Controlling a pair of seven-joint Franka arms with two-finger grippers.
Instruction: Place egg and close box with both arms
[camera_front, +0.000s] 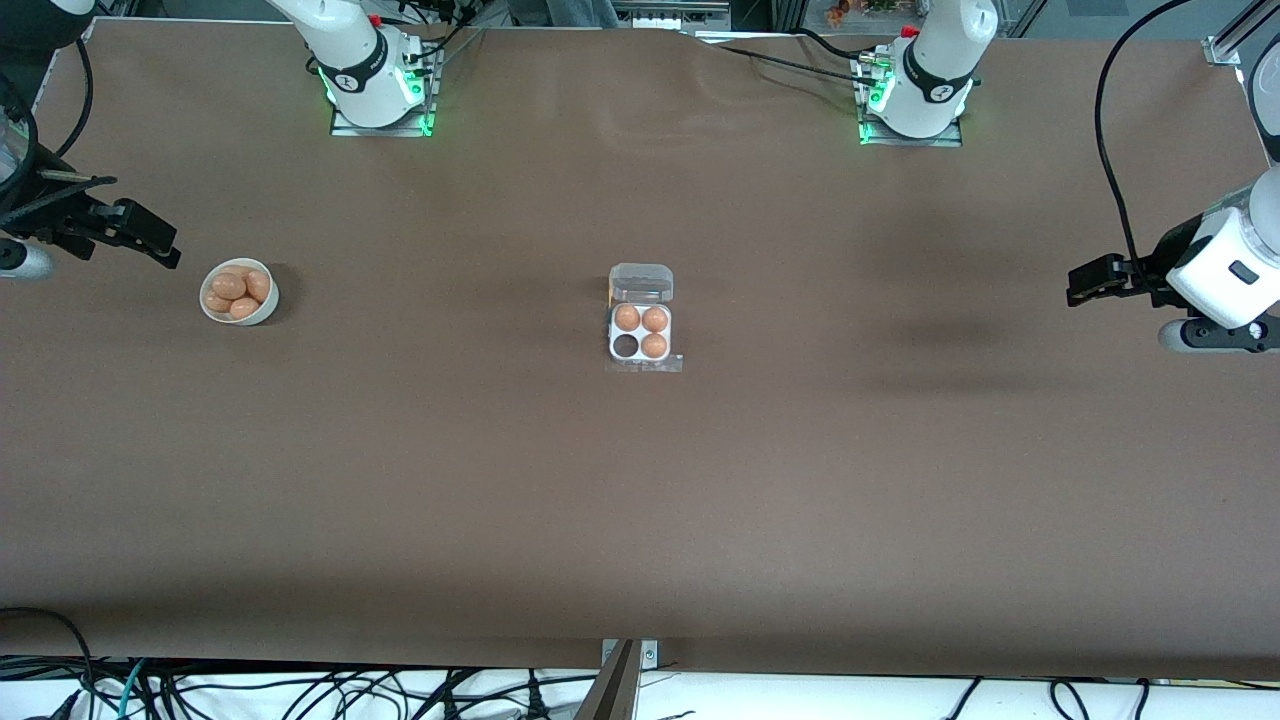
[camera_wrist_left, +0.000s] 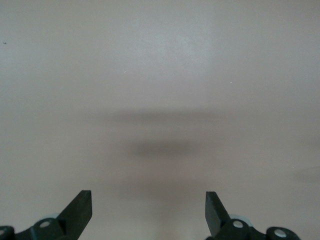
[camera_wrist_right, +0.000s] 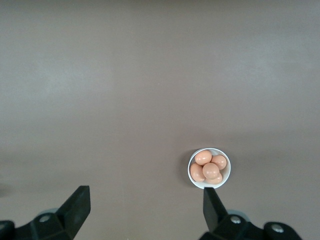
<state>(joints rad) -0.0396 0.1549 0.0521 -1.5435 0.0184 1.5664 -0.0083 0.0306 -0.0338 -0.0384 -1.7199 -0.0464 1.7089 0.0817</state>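
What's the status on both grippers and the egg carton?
Left gripper and right gripper open, up at the table ends. Small white four-cell egg carton mid-table, clear lid open, three eggs, one cell empty. Round white bowl of eggs near right gripper.

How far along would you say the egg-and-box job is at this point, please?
Nothing looks done: the box holds three eggs, one cell dark and empty, lid open. Nothing is in hand: the right end effector waits open beside the bowl of eggs, the left end effector open over bare table. Left: place an egg, close the lid.
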